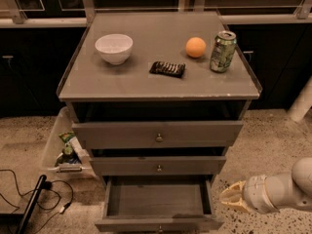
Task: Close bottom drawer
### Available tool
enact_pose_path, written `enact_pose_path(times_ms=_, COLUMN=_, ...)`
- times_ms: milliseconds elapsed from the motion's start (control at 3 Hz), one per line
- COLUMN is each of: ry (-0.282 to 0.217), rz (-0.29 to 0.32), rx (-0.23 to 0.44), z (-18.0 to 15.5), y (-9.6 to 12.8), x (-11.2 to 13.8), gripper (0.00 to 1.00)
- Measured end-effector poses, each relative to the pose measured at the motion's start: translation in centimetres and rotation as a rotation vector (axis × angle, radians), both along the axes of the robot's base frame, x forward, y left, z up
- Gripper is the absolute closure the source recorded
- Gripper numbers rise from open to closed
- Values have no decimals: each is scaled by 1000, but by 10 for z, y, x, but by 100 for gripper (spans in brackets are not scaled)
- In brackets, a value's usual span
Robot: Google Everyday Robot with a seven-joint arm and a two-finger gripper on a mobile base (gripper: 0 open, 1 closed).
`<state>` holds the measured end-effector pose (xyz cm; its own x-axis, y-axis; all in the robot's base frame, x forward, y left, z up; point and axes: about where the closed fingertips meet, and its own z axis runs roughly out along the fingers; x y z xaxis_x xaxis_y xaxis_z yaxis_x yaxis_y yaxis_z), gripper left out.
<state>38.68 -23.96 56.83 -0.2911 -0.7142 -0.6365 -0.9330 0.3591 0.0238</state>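
Observation:
The bottom drawer (158, 204) of the grey cabinet is pulled far out, and its empty inside shows. Its slim front panel (158, 224) lies at the lower edge of the view, and the knob is cut off there. The two drawers above, with brass knobs (159, 138), stick out slightly. My gripper (229, 197) is at the lower right, just right of the open drawer's right side, pointing left towards it. It is level with the drawer's side wall and apart from it.
On the cabinet top stand a white bowl (113, 48), a dark snack packet (167, 68), an orange (195, 47) and a green can (222, 51). A white bin (51, 147) with rubbish sits at the left of the cabinet. Black cables (34, 199) lie on the floor.

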Motion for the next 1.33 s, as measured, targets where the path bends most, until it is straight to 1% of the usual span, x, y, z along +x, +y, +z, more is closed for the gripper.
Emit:
enact_pose_path(times_ms=333, ry=39, rz=-27, rx=1, z=-52, y=0, x=-2, gripper=100)
enact_pose_path(times_ms=667, ry=60, rz=-60, rx=-21, z=-134, y=2, x=-7, gripper=100)
enact_pose_path(times_ms=1000, ry=89, rz=-100, rx=-17, z=-208, y=5, x=-12, gripper=100)
enact_pose_path(times_ms=1333, ry=89, rz=-100, rx=-17, z=-208, y=5, x=-12, gripper=100)
